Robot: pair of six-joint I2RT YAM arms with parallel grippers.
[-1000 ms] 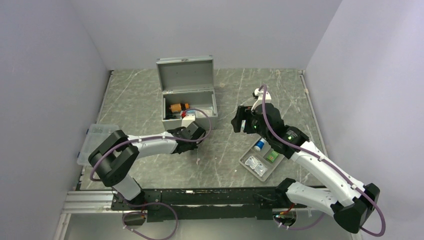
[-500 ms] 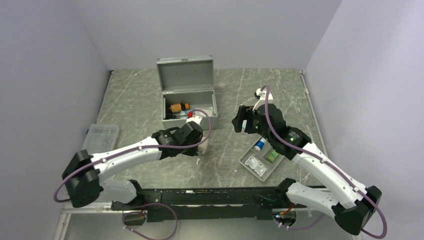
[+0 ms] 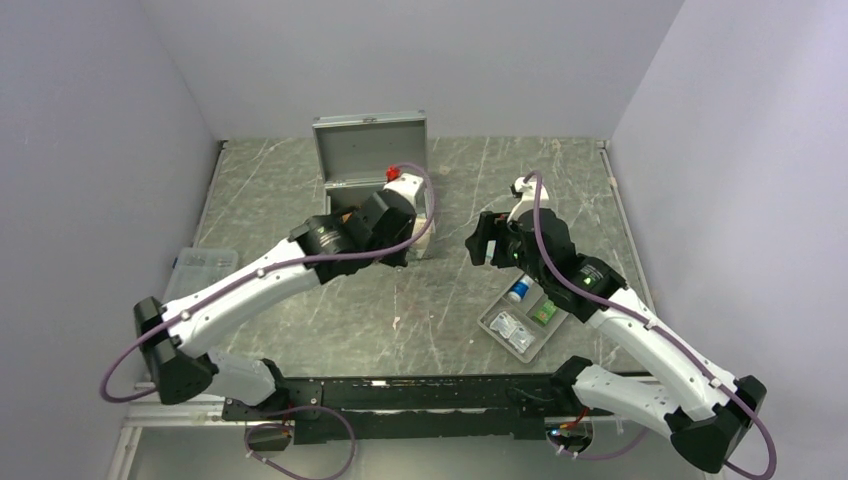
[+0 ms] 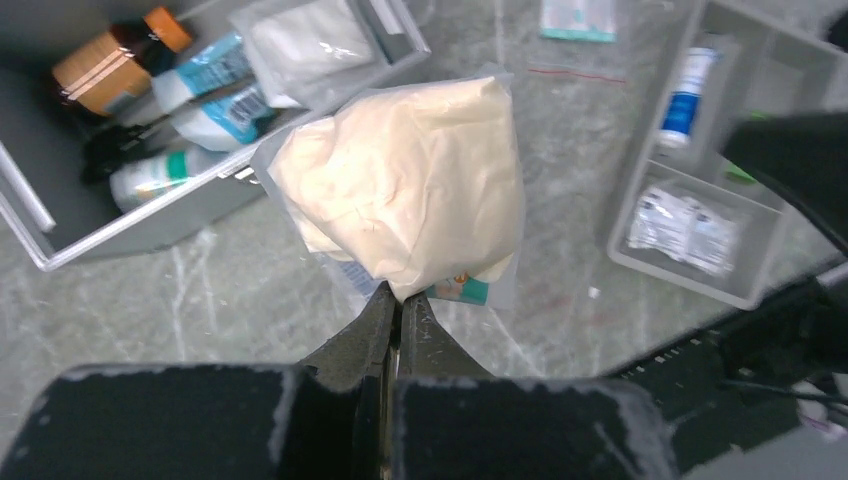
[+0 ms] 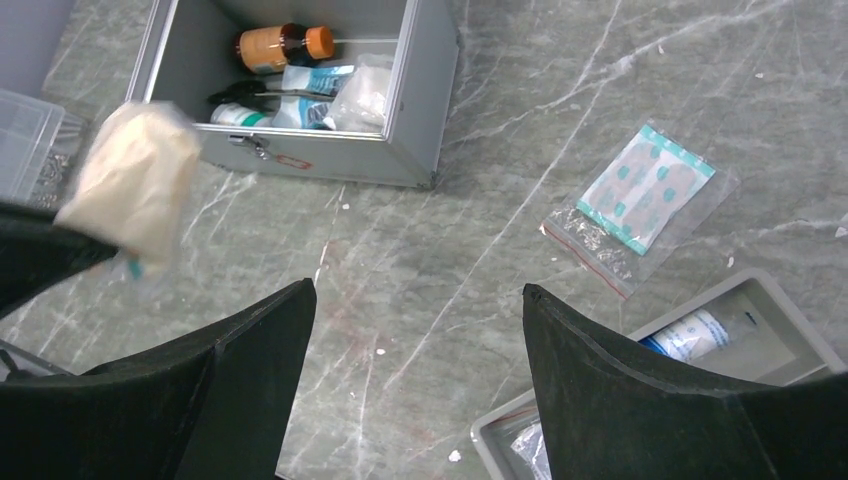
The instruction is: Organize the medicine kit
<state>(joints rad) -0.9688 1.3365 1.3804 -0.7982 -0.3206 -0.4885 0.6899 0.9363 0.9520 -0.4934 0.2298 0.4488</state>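
Two grippers, one loaded: pouch held at the open medicine kit.

Left gripper (image 4: 392, 300) is clamped fully together on the bottom edge of a clear pouch (image 4: 400, 190) of cream padding, held over the front right corner of the medicine kit (image 4: 130, 235); I judge the edge pinch leaves the bulk free to drop inside. Right gripper (image 5: 420, 310) stands wide apart and holds nothing, right of the kit, apparently parked out of the way. The kit sits lid up, with an amber bottle (image 5: 283, 42) and packets inside. A plaster packet (image 5: 645, 195) lies right of the kit, and a grey tray (image 3: 520, 320) lies further right and forward of it. Overhead, my left arm hides the grip itself and much of the kit's interior. Labels inside are unreadable. Both wrist views cut the tray off.
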